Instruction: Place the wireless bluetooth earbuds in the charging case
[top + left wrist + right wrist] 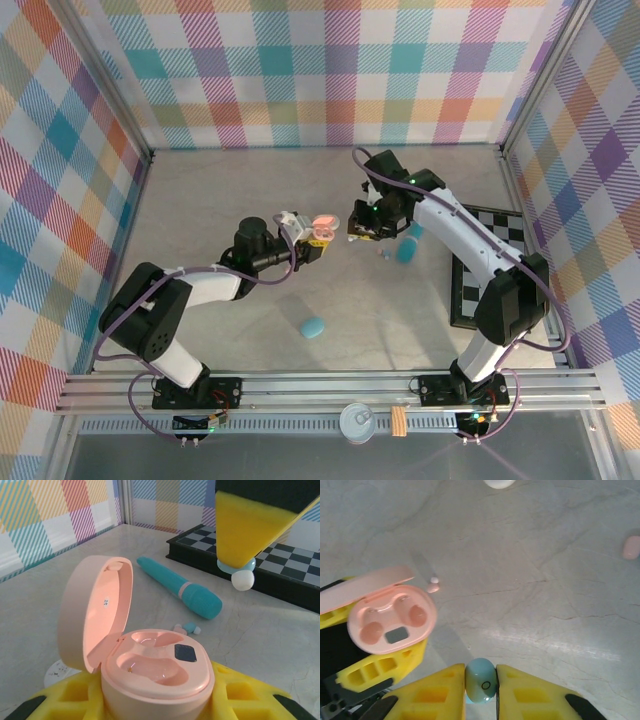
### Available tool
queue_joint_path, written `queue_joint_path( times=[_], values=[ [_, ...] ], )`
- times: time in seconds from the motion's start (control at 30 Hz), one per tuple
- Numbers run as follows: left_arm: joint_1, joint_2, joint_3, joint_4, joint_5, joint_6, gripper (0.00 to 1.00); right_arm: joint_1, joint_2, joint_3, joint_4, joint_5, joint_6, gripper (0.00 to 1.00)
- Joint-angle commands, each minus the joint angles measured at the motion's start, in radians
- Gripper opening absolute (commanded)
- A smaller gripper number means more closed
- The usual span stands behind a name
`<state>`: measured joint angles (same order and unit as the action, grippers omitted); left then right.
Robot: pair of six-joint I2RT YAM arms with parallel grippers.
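**Open pink case (155, 667), one, clamped in left gripper (318, 243).**
Near it: right gripper (362, 228) pinching one teal earbud (481, 681). Beyond it: two loose buds (187, 628), one teal wand (180, 587), chessboard (210, 550) edge; bare tabletop (280, 645) between.

Pale grey marbled tabletop (250, 200), veined with faint darker lines. Closed in on three sides by walls (330, 70) of pastel plaid in teal, pink, orange and purple. Aluminium rail (330, 385) along the near edge. Black-and-white chequered board (505, 225) lying flat at the right. Soft, even light, slight sheen on the surface.
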<state>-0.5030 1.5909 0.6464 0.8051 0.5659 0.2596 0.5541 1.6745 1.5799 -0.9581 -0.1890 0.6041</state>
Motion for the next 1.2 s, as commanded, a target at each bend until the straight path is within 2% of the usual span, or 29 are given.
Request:
queue_joint_path(
  times=[0.0,0.8,1.03,1.17],
  values=[
    [-0.016,0.018,0.032,-0.009,-0.012,0.021,0.28,0.019,0.013,0.056,0.032,-0.035,0.018,0.2],
    [-0.042,0.021,0.033,0.016,-0.024,0.017,0.28,0.061,0.106,0.106,0.096,-0.083,0.029,0.19],
    [-0.017,-0.003,0.0,0.022,-0.046,0.017,0.28,0.05,0.068,0.055,0.042,0.047,0.007,0.18],
    [-0.008,-0.003,-0.011,0.037,-0.037,0.005,0.28,0.038,0.04,-0.008,0.084,0.028,0.032,0.17]
  ],
)
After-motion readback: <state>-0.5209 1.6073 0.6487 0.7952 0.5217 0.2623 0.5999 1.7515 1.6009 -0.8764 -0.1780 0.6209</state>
